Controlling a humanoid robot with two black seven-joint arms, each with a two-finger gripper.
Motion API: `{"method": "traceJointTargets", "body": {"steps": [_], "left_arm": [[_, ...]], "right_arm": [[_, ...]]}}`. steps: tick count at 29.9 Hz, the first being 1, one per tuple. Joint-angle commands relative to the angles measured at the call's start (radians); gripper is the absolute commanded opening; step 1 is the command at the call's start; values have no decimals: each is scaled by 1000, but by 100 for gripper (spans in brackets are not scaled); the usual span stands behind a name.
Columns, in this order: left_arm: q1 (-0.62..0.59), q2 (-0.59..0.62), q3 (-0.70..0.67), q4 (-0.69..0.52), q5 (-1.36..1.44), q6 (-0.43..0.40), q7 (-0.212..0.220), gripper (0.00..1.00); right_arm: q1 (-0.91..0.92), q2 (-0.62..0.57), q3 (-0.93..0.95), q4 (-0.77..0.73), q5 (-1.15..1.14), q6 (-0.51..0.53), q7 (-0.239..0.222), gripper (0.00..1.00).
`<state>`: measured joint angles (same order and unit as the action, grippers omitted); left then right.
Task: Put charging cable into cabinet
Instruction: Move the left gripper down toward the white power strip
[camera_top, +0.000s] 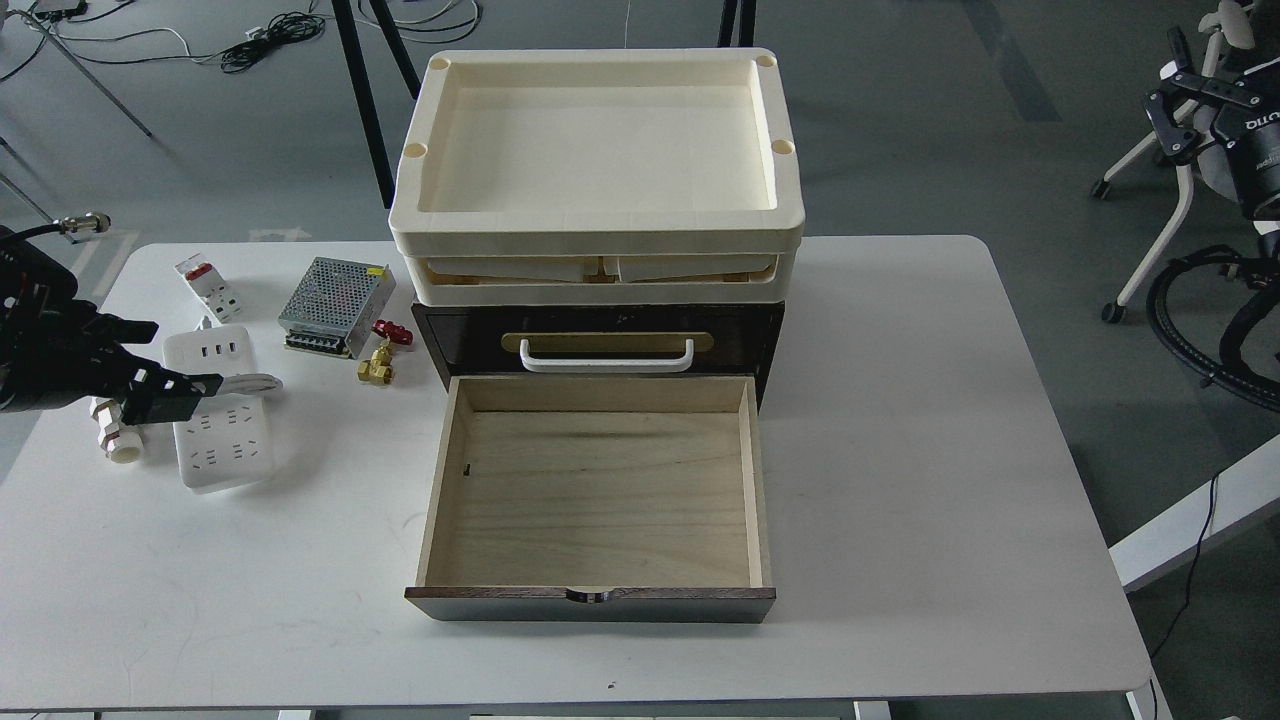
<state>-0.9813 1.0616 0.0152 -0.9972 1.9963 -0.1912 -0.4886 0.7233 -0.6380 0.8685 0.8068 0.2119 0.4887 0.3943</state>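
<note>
The charging cable (222, 440) is a white power strip with a thick white cord wound across it, lying flat at the table's left. My left gripper (186, 356) comes in from the left edge and hovers open over the strip's upper left part, one finger (195, 385) above the cord. The dark brown cabinet (460, 335) stands mid-table with a white handle (605, 358). Its plywood-lined drawer (600, 500) is pulled out and empty. My right gripper (1172, 95) is raised off the table at the far right, jaws apart, holding nothing.
Cream plastic trays (598, 225) are stacked on the cabinet. Behind the strip lie a silver perforated power supply box (335, 293), a white breaker with a red switch (208, 285) and a brass valve with a red handle (380, 358). A white pipe fitting (122, 445) sits left of the strip.
</note>
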Motion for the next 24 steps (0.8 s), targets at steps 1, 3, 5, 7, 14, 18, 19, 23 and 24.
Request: {"method": "traceJointTargets", "body": {"steps": [1,3,5,7,14,18,19,23,24], "left_arm": [[6,-86,3,104,26,1,0,93],[9,-117,5,144,27,1,0,93],[12,-149,5,182,27,3,0,93],[15,-190,12,222,32,3,0,93],[13,-267,120,350,27,61,0,92],[15,-337,147,468,24,102,0,92],[15,-354,155,497,21,114,0,92],[49,-385,170,545,18,150,0,90],[55,-385,169,551,18,156,0,89]], "right_arm": [[-2,-2,0,0,0,0,0,99],[-8,0,0,0,0,0,0,99],[-8,0,3,0,0,0,0,99],[-8,0,3,0,0,0,0,99],[-8,-2,3,-1,0,0,0,99],[-15,0,3,3,1,0,0,99],[-15,-2,3,11,0,0,0,99],[-18,-2,6,22,0,0,0,99],[-19,-2,9,22,0,0,0,99]]}}
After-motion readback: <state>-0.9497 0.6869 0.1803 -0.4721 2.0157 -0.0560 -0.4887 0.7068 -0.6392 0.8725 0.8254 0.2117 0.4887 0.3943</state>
